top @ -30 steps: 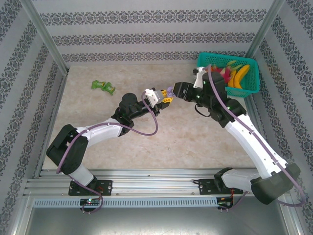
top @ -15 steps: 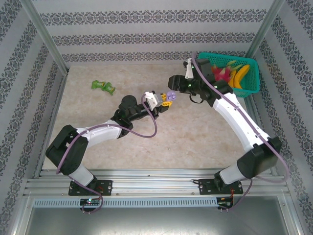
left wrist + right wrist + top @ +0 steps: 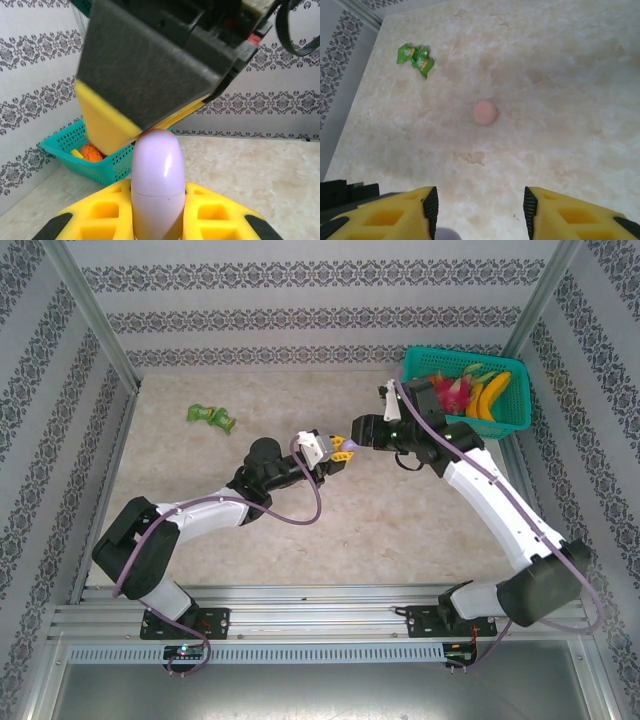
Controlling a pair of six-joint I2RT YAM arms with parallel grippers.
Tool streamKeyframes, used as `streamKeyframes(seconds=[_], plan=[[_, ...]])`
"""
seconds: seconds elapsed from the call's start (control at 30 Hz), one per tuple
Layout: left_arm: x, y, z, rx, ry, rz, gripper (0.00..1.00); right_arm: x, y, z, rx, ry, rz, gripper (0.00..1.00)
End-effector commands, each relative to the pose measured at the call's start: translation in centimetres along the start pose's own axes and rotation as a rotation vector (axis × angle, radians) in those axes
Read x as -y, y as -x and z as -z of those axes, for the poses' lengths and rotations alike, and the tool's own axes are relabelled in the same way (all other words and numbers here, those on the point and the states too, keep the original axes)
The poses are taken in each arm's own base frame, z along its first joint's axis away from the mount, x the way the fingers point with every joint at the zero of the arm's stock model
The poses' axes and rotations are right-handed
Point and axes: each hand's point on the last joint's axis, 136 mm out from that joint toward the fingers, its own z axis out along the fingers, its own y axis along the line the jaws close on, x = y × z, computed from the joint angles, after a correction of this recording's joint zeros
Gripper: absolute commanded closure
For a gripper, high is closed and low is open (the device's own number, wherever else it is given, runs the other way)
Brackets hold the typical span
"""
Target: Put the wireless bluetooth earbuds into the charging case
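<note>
At the left claw (image 3: pixel 170 202), nearest the lens: the yellow fingers are clamped on the near half of the lilac charging case (image 3: pixel 157 180). The case lies about level between them, well above the bench (image 3: pixel 560 100). Its long axis runs along the fingers and its rounded end points away from the wrist. A seam crosses it near mid-length and the halves look shut. Whether any earbuds are inside is hidden.

Just past that rounded end is the right claw (image 3: pixel 480 212), the nearer free arm. One of its pads (image 3: pixel 107 125) hangs over the tip; touching or a hair off, cannot tell. Its jaws stand apart with a wide gap. From the right wrist, a lilac sliver sits at the bottom edge close to one finger, not centred in the gap. Judgement: the right claw needs to shift sideways so the case's free end sits midway before closing.

Farther off, a pink round piece (image 3: pixel 485 112) lies alone on the bench. Beyond it is a green wrapper (image 3: pixel 416 57), and a teal basket (image 3: pixel 65 155) sits by the wall.

Writing: none on the case. Wrapper print too small to read.
</note>
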Motion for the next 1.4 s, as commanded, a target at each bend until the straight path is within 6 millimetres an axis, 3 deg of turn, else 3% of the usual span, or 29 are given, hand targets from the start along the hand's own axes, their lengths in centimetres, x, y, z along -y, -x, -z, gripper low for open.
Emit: streamKeyframes(seconds=[0.0, 0.13, 0.23, 0.57, 0.73, 0.93, 1.2, 1.37], plan=[[-0.9, 2.5, 0.0, 0.076, 0.046, -0.007, 1.0, 2.1, -0.9, 0.7, 0.009, -0.062, -0.045, 0.49], [-1.5, 0.9, -0.2, 0.015, 0.075, 0.074, 1.0, 4.5, -0.9, 1.1, 0.045, -0.103, -0.118, 0.47], [-1.6, -1.6, -0.9, -0.086, 0.081, 0.214, 1.0, 5.8, -1.8, 0.5, 0.041, -0.128, -0.146, 0.46], [-2.2, -13.5, -1.6, -0.609, 0.276, 0.81, 1.0, 9.0, -5.8, -1.7, -0.018, -0.207, -0.212, 0.46], [-2.0, -15.7, -2.7, -0.697, 0.301, 0.942, 1.0, 10.2, -7.1, -2.4, -0.036, -0.247, -0.227, 0.46], [-3.9, -19.1, -2.8, -0.835, 0.402, 1.085, 1.0, 11.2, -8.3, -3.1, -0.056, -0.274, -0.248, 0.46], [-6.2, -22.8, -3.5, -0.846, 0.465, 1.269, 1.0, 11.8, -8.8, -3.3, -0.064, -0.295, -0.25, 0.46], [-6.6, -24.3, -3.5, -0.882, 0.492, 1.284, 0.94, 11.8, -8.7, -3.4, -0.065, -0.298, -0.25, 0.46]])
